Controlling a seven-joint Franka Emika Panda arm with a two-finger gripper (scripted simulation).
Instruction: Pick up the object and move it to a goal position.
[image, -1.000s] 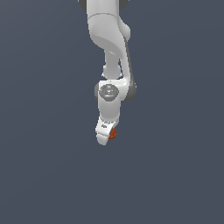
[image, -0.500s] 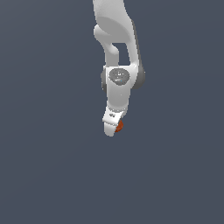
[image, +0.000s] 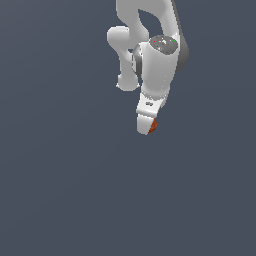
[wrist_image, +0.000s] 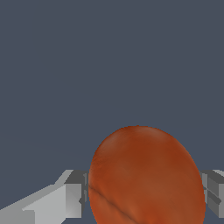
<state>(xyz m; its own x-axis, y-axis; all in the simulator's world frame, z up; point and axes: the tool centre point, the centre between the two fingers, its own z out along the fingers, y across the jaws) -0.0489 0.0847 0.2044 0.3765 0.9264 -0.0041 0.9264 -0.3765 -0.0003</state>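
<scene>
Mottled red-orange ball, white arm, plain slate-grey backdrop.

Ball between the fingers at the arm's low end.
We see the arm coming down from the top of the exterior view, gripper at its lower tip. The ball sits between the two fingers, touching both; it peeks out on the exterior view's right of the gripper.
</scene>
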